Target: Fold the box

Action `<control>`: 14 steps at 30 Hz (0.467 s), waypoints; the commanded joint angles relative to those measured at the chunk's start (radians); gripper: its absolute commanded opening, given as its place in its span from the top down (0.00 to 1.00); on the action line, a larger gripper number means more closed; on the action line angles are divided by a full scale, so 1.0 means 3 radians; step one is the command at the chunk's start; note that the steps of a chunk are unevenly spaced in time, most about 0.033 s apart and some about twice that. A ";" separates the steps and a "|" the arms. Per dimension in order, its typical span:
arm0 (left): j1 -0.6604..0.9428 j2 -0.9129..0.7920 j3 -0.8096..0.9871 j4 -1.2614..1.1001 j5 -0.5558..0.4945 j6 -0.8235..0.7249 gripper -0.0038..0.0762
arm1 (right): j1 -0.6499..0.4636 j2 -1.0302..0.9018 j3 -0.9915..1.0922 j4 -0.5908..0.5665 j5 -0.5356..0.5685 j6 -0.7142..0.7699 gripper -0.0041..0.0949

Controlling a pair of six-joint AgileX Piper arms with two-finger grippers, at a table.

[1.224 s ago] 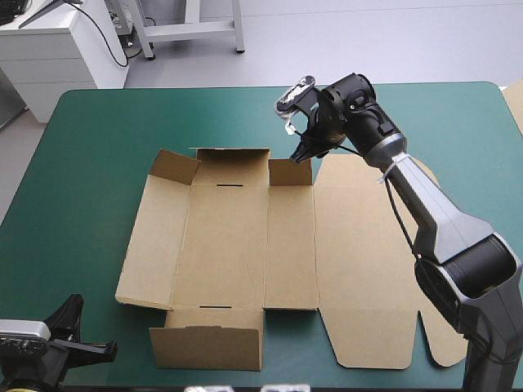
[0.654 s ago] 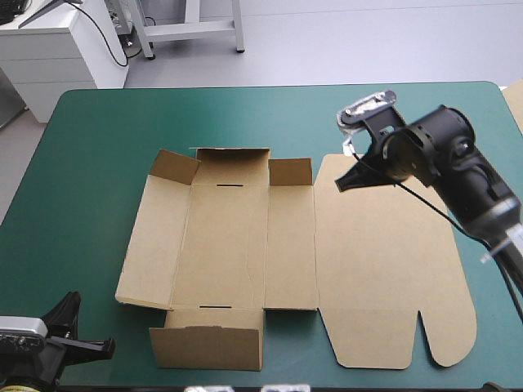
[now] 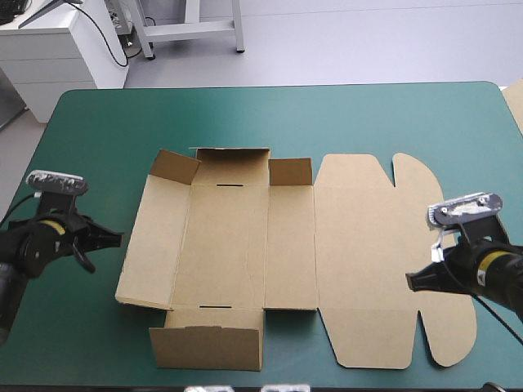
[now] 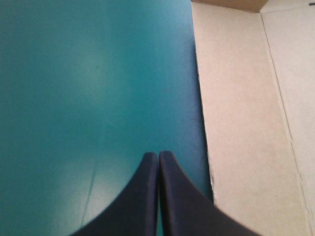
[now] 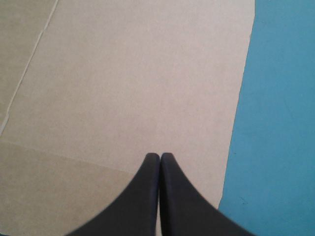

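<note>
A: What is seen beyond the teal-green tabletop (image 3: pixel 270 114)?
B: A pale grey floor (image 3: pixel 368 41) is shown; a white cabinet (image 3: pixel 49 49) is placed at the far left, with a grey metal frame (image 3: pixel 188 31) near it.

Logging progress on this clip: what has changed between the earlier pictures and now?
The right tool, shut and empty, swung from the far flaps of the brown cardboard box sheet back over the right part of its flat lid. The left tool, also shut, came from the teal-green table's near-left corner to beside the box's left wall. The box itself lies unchanged.
</note>
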State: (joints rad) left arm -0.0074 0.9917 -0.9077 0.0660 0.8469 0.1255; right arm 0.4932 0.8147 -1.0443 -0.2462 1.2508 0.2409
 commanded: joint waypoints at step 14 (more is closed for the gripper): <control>0.1059 0.1532 -0.0956 -0.2219 0.1506 0.0934 0.96 | -0.0017 -0.0938 0.0872 -0.0046 -0.0039 0.0173 0.98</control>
State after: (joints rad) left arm 0.2306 1.4700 -1.1698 -0.4156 1.2060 0.3438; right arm 0.4932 0.5489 -0.7723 -0.2410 1.2511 0.2804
